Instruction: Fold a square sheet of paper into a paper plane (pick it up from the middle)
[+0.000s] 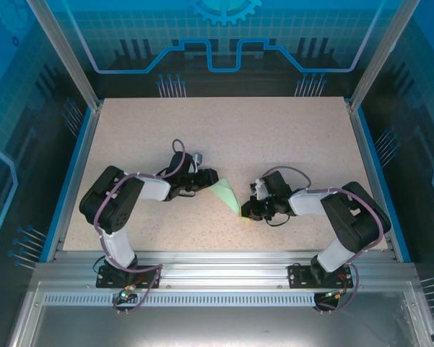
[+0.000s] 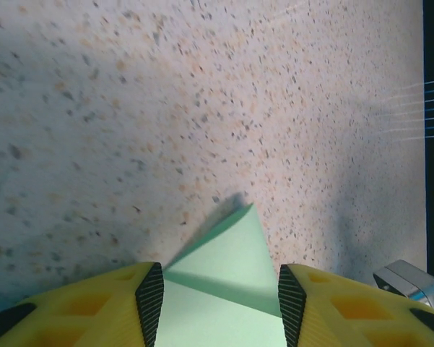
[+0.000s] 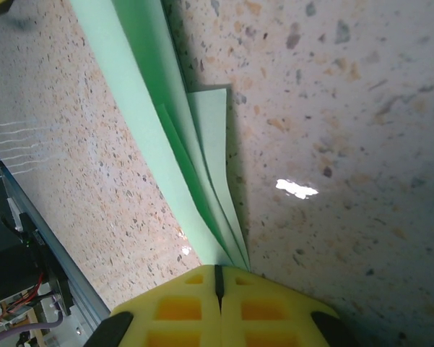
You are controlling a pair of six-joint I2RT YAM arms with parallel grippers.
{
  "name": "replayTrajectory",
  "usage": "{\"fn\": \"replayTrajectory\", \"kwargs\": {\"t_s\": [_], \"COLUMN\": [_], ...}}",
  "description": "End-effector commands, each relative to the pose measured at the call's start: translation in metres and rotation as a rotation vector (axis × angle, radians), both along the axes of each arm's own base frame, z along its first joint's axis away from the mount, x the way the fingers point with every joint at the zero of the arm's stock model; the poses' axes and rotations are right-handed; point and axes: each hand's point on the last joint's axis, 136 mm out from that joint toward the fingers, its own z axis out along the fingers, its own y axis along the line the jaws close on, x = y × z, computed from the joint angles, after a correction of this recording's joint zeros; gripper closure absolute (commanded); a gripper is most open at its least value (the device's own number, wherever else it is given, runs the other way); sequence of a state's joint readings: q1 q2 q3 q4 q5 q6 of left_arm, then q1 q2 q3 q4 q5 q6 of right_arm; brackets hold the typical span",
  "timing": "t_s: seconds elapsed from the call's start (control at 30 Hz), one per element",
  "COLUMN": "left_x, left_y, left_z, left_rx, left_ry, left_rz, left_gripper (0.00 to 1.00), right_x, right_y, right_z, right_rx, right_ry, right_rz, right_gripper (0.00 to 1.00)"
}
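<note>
The square sheet of paper (image 1: 225, 192) is pale mint green and folded into a pointed, layered shape at mid-table between my two arms. My left gripper (image 1: 206, 182) is at its left end. In the left wrist view the left gripper (image 2: 217, 300) is open, its black pads either side of the paper (image 2: 231, 267), whose tip points away over the tabletop. My right gripper (image 1: 247, 211) is at the paper's lower right tip. In the right wrist view the right gripper (image 3: 218, 278) is shut, with several paper layers (image 3: 159, 108) running into its closed yellow fingers.
The speckled beige tabletop (image 1: 224, 130) has a blue border and an aluminium rail (image 1: 224, 264) along the near edge. That rail and some wiring (image 3: 29, 253) lie on the near side of the right gripper. A metal part (image 2: 411, 282) sits by the left gripper's right finger.
</note>
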State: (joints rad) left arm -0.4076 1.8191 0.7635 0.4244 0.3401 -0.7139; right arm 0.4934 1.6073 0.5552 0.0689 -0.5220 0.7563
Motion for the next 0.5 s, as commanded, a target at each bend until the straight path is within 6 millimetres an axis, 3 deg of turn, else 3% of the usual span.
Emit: {"fn": "replayTrajectory", "kwargs": {"t_s": [0.0,0.1,0.2,0.33,0.47], "left_x": [-0.001,0.001,0.002,-0.004,-0.028], "left_y": [0.021,0.022,0.022,0.024,0.026], "left_z": [-0.027,-0.016,0.01,0.044,0.058], "left_rx": [0.074,0.067,0.044,0.027,0.099], "left_ry": [0.059,0.045,0.01,-0.018,0.035], "left_rz": [0.013,0.012,0.021,0.05,0.095], "left_gripper": [0.49,0.49,0.47,0.44,0.41], "right_x": [-0.033,-0.03,-0.023,-0.01,0.002], "right_y": [-0.04,-0.036,-0.03,-0.014,-0.016], "right_z": [-0.038,-0.032,-0.02,0.013,0.051], "right_rx": [-0.187,-0.161,-0.124,-0.03,-0.01], "right_ry": [0.142,0.126,0.086,-0.004,-0.136], "right_rz": [-0.04,-0.04,-0.032,-0.008,-0.014], "right_gripper": [0.95,0.94,0.92,0.83,0.72]}}
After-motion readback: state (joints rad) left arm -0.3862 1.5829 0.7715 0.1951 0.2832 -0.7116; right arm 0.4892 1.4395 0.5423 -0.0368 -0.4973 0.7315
